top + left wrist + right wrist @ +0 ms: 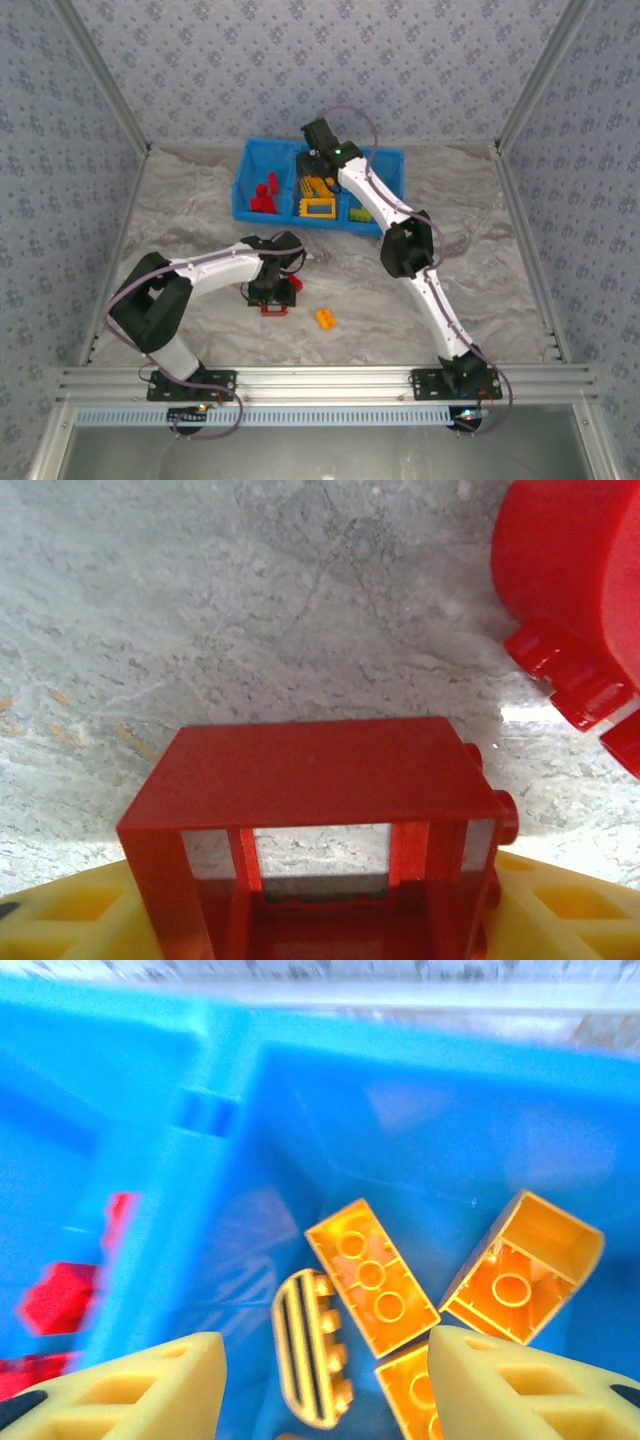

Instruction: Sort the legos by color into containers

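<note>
Bright blue bin (252, 160), red frame (310, 770), orange-yellow bricks (372, 1278), grey marbled table (200, 200)

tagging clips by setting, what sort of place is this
Probably a lab robot cell, not a home: patterned backdrop walls, aluminium frame rail along the near edge, marbled tabletop holding a blue three-compartment bin.

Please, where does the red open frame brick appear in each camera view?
Top external: red frame on the table under the left gripper, left of the orange brick.
Left wrist: the frame sits low centre, between yellow fingers.
Shared landmark: another red brick close beside it.
</note>
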